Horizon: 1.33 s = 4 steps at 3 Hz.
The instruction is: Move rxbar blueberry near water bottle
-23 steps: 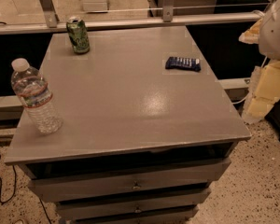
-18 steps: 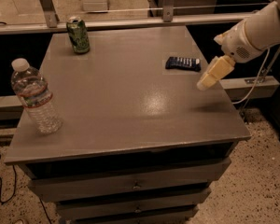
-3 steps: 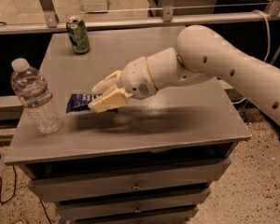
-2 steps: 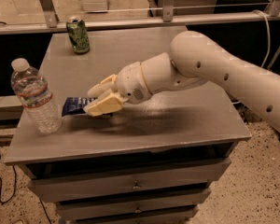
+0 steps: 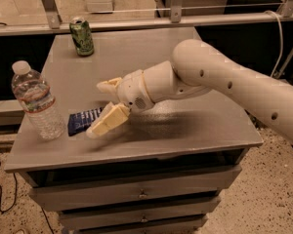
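Observation:
The rxbar blueberry (image 5: 81, 122), a flat dark navy bar, lies on the grey table (image 5: 195, 130) at the front left. It sits just right of the water bottle (image 5: 37, 104), a clear upright bottle with a white cap. My gripper (image 5: 95, 108) is over the bar's right end, open, with one cream finger above and behind the bar and the other resting at its right end. The lower finger hides that end of the bar.
A green drink can (image 5: 81, 36) stands at the table's back left corner. My thick white arm (image 5: 224, 84) reaches in from the right across the table's middle. Drawers sit under the tabletop. A metal rail runs behind.
The gripper carried the bar left and down to the table beside the bottle. Its fingers have spread apart and the bar now lies flat on the surface.

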Motion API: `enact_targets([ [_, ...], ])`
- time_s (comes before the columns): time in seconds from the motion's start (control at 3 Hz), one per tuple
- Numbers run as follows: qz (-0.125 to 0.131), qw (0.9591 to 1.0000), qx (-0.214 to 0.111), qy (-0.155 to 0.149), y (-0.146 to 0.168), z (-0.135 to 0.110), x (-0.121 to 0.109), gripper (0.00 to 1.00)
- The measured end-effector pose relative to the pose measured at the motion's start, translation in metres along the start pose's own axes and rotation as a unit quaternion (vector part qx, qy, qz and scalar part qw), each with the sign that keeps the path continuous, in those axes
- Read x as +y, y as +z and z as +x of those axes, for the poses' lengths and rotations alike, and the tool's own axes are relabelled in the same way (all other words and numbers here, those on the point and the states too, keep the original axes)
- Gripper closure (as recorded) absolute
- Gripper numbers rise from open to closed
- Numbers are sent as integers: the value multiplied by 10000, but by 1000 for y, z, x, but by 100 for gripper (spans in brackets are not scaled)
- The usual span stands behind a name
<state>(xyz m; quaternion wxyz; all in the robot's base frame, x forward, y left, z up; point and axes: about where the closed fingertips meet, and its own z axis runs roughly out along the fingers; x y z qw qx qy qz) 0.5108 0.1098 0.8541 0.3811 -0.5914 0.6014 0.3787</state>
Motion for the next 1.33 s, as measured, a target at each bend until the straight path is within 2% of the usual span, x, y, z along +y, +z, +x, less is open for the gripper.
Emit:
enact_targets([
  [0.33,72,9999,-80,45,-21,4,-11,0],
  [0.67,412,9991,-44,0,-92,24,-35,0],
  [1.0,785,9968,160,-40,-180,50,-56,0],
  [1.33,916,9955,170,-170,-207,39,-62,0],
])
